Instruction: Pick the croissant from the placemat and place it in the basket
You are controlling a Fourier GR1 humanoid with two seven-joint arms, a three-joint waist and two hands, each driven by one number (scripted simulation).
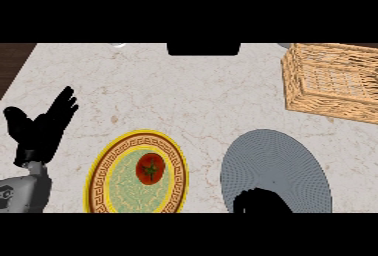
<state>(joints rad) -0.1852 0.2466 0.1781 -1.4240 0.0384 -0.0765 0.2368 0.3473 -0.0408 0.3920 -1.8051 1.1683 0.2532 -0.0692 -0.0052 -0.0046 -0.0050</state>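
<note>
So the left hand [40, 129] is just sitting at the left edge of the view, fingers straight and pointing up, holding nothing. The right hand [264, 201] is showing up as a dark curled shape at the bottom of the view, right over the near edge of the grey round placemat [277, 160]. Honestly I can't tell how far its fingers are closing or whether there's anything inside them, it's just a black blob from here. The croissant isn't showing anywhere I can make out; it's not lying on the bare part of the placemat and it's not visible in the basket [332, 82], so it may be hiding under that hand, can't say. The wicker basket is sitting at the far right of the marble table [199, 95], well apart from the placemat. Left of the placemat there's a yellow-rimmed patterned plate [118, 192] carrying a tomato [150, 168].
</note>
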